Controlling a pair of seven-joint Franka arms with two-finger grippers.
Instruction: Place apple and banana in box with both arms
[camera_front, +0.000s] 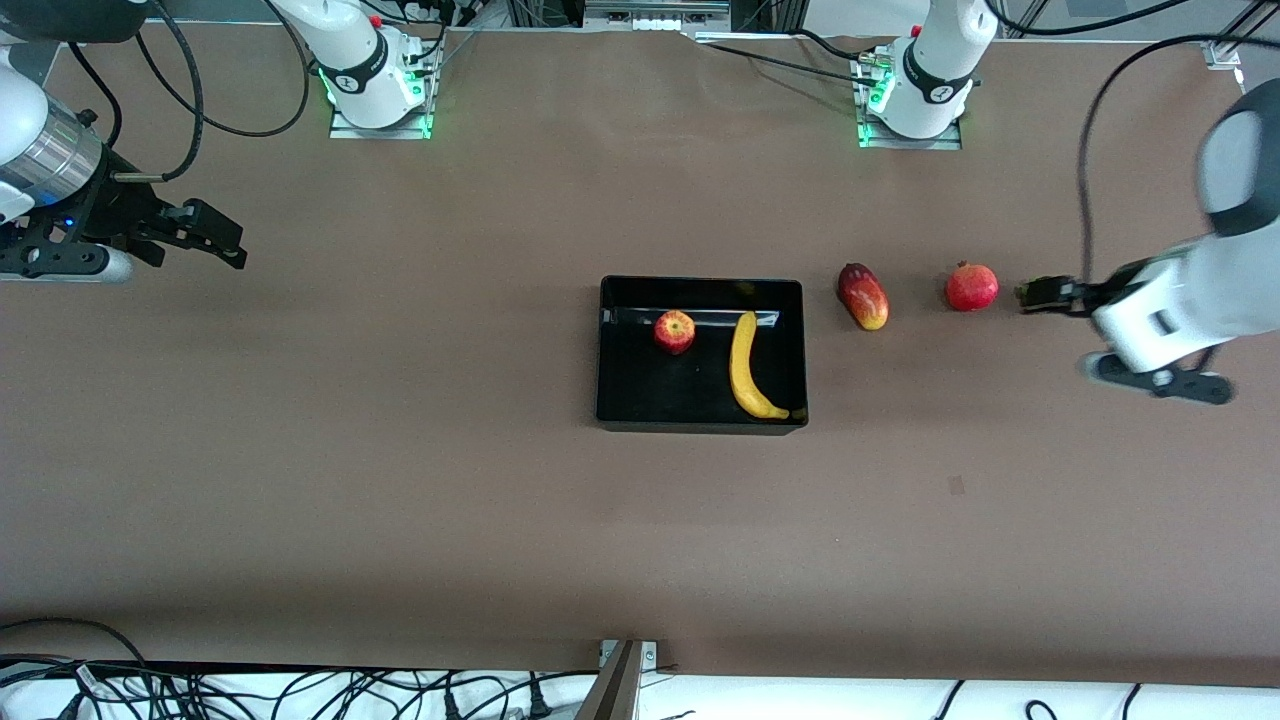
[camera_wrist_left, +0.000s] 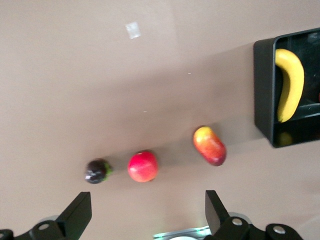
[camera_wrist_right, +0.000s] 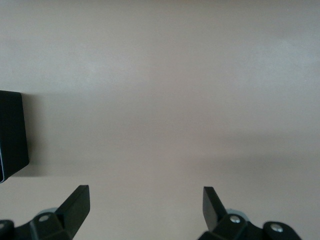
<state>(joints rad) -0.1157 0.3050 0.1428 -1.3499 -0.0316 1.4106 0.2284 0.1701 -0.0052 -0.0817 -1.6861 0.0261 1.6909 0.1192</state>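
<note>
The black box (camera_front: 660, 390) lies at the table's middle. The apple (camera_front: 675, 331) and the banana (camera_front: 745, 368) both lie inside it, apart from each other. My left gripper (camera_front: 1078, 296) is open and empty, up in the air toward the left arm's end of the table, over the table beside a dark round fruit. In the left wrist view (camera_wrist_left: 148, 212) the box (camera_wrist_left: 264, 90) and banana (camera_wrist_left: 291, 82) show. My right gripper (camera_front: 222, 240) is open and empty over bare table at the right arm's end. The right wrist view (camera_wrist_right: 146, 207) shows the box's corner (camera_wrist_right: 10, 132).
Between the box and the left gripper lie a red-yellow mango (camera_front: 863, 296), a round red fruit with a crown (camera_front: 972, 287) and a small dark fruit with green (camera_front: 1038, 293). All three also show in the left wrist view: mango (camera_wrist_left: 209, 145), red fruit (camera_wrist_left: 143, 166), dark fruit (camera_wrist_left: 97, 171).
</note>
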